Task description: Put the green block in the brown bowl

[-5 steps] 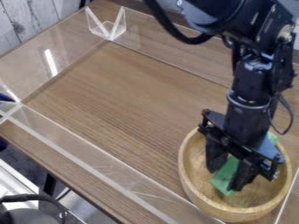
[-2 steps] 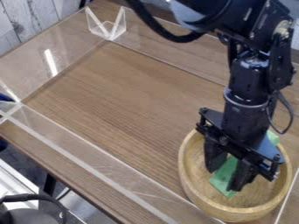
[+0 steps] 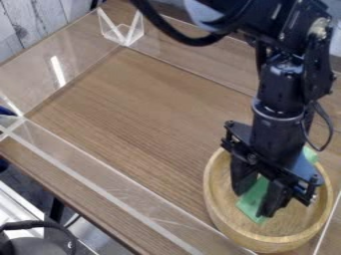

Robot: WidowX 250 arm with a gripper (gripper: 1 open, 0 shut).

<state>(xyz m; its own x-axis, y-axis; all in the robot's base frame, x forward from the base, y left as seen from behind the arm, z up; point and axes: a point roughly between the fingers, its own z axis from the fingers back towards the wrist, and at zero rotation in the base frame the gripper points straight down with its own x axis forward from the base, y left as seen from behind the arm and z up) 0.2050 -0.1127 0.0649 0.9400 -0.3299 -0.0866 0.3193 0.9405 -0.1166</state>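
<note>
Claw stays clenched on the green block over the brown bowl, position unchanged.

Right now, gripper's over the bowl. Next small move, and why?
Probably open the gripper. It's shut on the green block, which already sits inside the rim of the brown bowl, low near its floor, so letting go should finish the job.

Matte green block at five o'clock, light tan wooden bowl with visible grain, wood-grain table of smooth finish, clear glossy plastic walls, matte black gripper.
</note>
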